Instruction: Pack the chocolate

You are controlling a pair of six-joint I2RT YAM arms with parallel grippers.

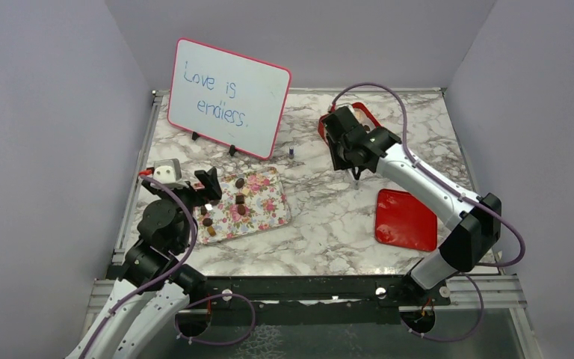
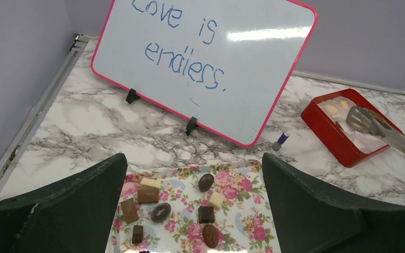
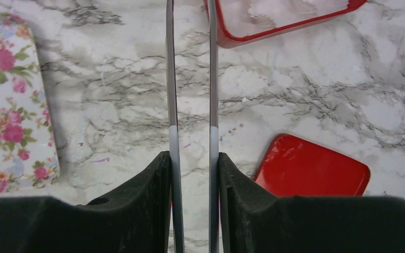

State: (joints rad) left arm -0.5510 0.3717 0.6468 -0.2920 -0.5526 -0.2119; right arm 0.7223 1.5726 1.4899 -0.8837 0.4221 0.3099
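Several pieces of the chocolate, dark, brown and pale, lie on a pink floral tray at the table's left. My left gripper hovers over that tray, open, with nothing between its fingers. My right gripper is shut on metal tongs, one arm against each pad. The tongs' flat ends reach into the red box with white lining at the back right. Two pale chocolates lie in the box.
A pink-framed whiteboard reading "Love is endless." stands at the back left. A small blue-capped bottle stands beside it. The red lid lies flat near the right arm. Lavender-grey walls close in the marble table on three sides.
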